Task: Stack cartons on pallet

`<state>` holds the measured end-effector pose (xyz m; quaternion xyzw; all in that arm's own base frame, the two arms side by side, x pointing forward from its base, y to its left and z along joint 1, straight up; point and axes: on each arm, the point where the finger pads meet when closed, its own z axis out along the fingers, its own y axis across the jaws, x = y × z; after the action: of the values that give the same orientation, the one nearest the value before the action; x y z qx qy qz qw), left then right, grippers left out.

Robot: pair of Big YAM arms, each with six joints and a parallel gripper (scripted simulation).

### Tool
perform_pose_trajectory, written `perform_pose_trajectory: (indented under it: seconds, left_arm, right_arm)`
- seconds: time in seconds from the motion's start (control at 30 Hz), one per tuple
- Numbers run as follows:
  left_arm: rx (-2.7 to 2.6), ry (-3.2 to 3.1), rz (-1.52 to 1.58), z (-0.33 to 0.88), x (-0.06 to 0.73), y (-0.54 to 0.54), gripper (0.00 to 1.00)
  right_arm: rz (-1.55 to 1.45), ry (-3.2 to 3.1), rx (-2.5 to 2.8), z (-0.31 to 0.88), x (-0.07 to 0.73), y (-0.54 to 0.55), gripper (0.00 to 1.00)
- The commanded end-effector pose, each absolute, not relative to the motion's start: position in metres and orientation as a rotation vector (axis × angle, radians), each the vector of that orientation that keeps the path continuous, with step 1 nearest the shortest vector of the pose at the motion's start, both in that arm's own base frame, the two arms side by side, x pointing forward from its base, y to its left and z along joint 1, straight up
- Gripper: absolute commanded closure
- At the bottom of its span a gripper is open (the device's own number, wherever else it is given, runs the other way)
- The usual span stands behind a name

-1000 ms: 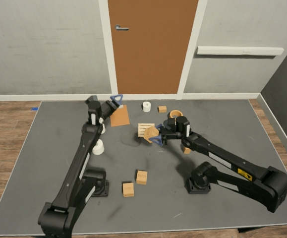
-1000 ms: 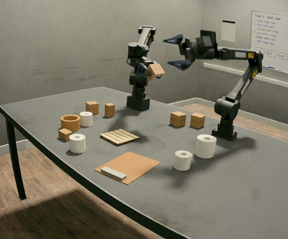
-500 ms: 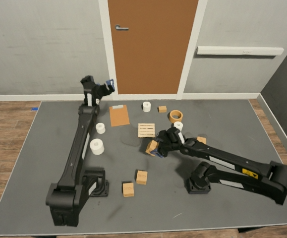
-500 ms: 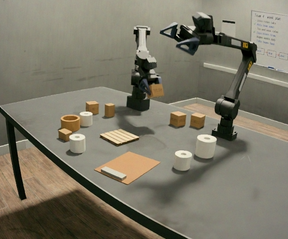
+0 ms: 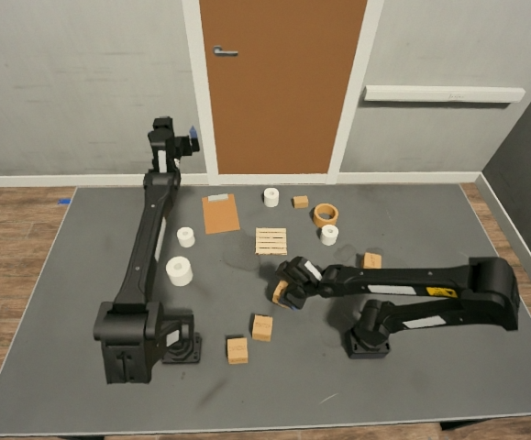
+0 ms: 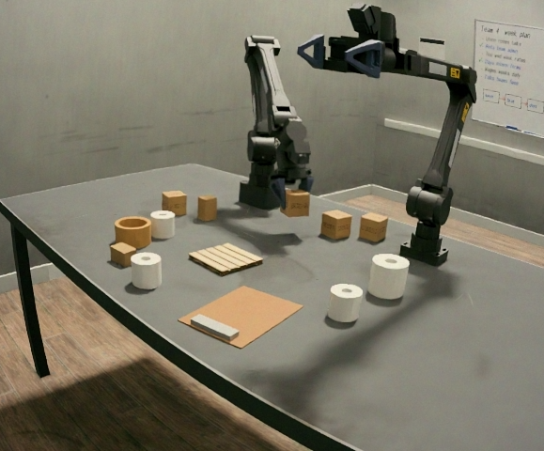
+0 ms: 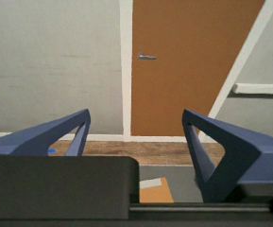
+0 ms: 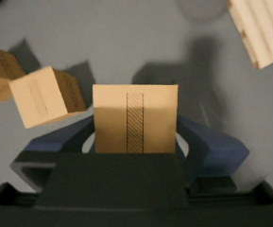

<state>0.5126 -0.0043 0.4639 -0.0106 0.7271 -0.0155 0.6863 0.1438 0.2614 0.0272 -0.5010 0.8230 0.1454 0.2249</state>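
Gripping carton centrally between right jaws, part-open to carton width. Holding nothing in left jaws, wide open, well above surface.

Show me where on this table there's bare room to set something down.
One patch lies between the pallet and the two cartons near the front edge; the right gripper intrudes there. Another lies beyond the large white roll, toward the near corner. It's crowded around the tape ring.
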Motion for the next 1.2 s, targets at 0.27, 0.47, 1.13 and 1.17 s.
perform_pose_trajectory:
  seconds: [0.27, 0.47, 1.13, 1.17]
  left_arm:
    - [-0.005, 1.517, 0.006, 0.520, 0.518, 0.003, 0.00]
    - [0.000, 1.560, 0.000, 0.498, 0.518, 0.000, 0.00]
    - [0.000, 1.560, 0.000, 0.498, 0.518, 0.000, 0.00]
    - [0.000, 1.560, 0.000, 0.498, 0.518, 0.000, 0.00]
  right_arm:
    - [0.382, 2.285, -1.361, 0.034, 0.149, 0.274, 0.45]
    - [0.380, 2.289, -1.363, 0.035, 0.150, 0.275, 0.45]
    - [0.362, 2.316, -1.380, 0.004, 0.142, 0.261, 0.45]
    - [0.362, 2.316, -1.380, 0.002, 0.142, 0.260, 0.45]
